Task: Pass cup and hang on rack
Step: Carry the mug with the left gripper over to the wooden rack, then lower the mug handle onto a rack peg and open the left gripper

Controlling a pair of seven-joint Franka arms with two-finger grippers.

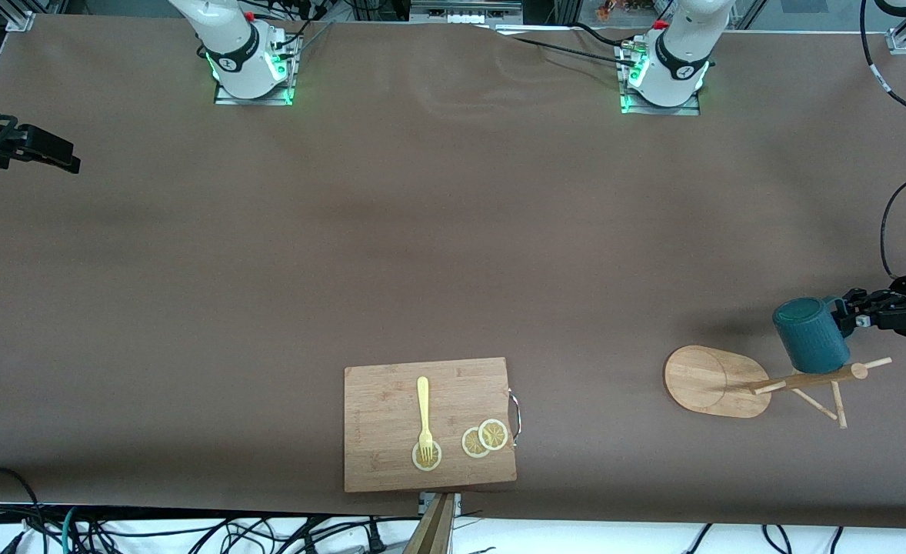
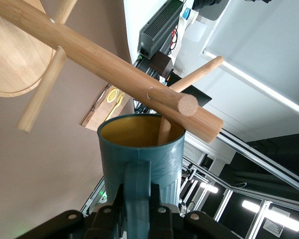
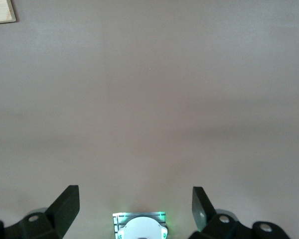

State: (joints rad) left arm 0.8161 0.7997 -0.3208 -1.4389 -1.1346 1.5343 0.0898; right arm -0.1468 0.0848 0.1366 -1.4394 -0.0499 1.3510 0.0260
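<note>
My left gripper [image 1: 845, 315] is shut on the side handle of the dark teal cup [image 1: 811, 336] and holds it in the air over the rack, against the top of its pole. The bamboo rack [image 1: 714, 381] stands on its oval base near the left arm's end of the table. In the left wrist view my left gripper [image 2: 138, 206] grips the cup [image 2: 139, 159] by the handle. The cup's yellow mouth faces the rack's pole [image 2: 104, 62], and a thin peg [image 2: 164, 132] reaches into the mouth. My right gripper [image 1: 57, 154] waits open and empty at the right arm's end of the table; it also shows in the right wrist view [image 3: 136, 209].
A wooden cutting board [image 1: 391, 400] with a metal handle lies near the front camera's table edge. It carries a yellow fork [image 1: 424, 415] and lemon slices [image 1: 485, 438]. The board also shows in the left wrist view [image 2: 100, 107].
</note>
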